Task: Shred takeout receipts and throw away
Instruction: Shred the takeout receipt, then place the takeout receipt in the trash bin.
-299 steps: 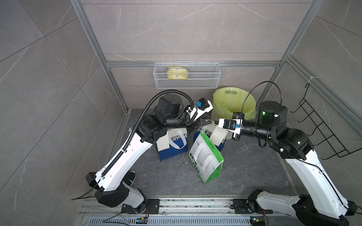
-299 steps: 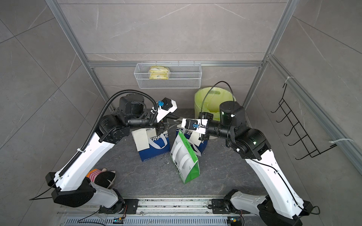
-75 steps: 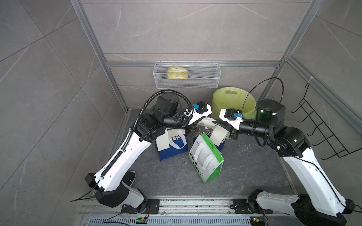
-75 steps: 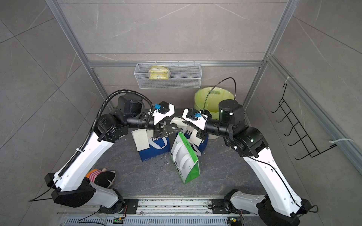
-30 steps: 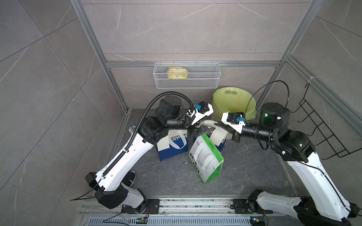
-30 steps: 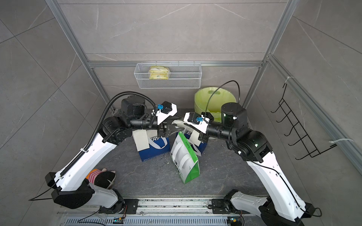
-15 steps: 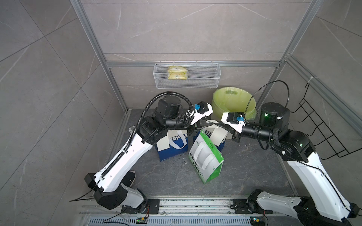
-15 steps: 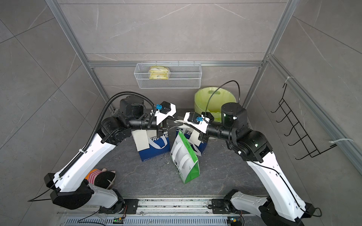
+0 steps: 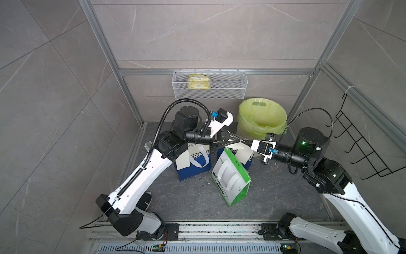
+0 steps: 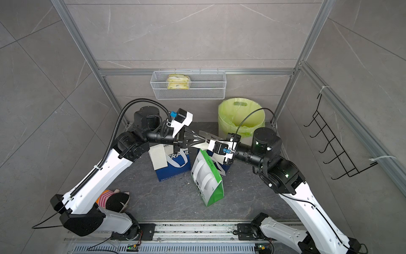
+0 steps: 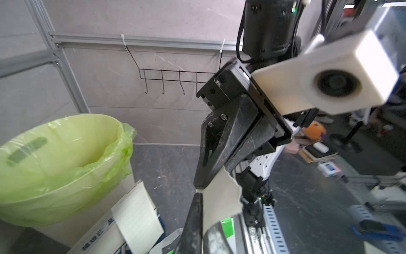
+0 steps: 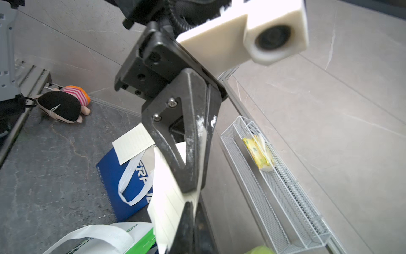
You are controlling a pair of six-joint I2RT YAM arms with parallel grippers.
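The left gripper (image 9: 237,139) and the right gripper (image 9: 246,142) meet tip to tip just in front of the bin (image 9: 261,116). Each is clamped on the same held receipt (image 9: 236,145), which hangs in the air between them, outside the bin's rim. In both top views that slip is little more than a white flap under the black fingers.

The left wrist view shows more. The held receipt (image 11: 219,198) has a ragged, torn edge along one side, and the right gripper (image 11: 198,187) pinches it right against the left one's tips. The right wrist view adds the faint printed lines on the held receipt (image 12: 167,198) and a white dusting on the left gripper's closed fingers (image 12: 196,149).

A second receipt (image 11: 136,215) sits on the face of the near blue bag (image 11: 94,242), right beside the bin. It is clear from the left wrist, while in the top views the arms and the green-and-white bag (image 9: 230,176) largely hide it. A third receipt (image 10: 158,157) sits on the far blue bag (image 10: 173,162), farther from the bin, and its lines read best in the right wrist view (image 12: 134,143).

A plush toy (image 10: 114,199), well apart from the bin, shows plainly in a top view and from the right wrist.
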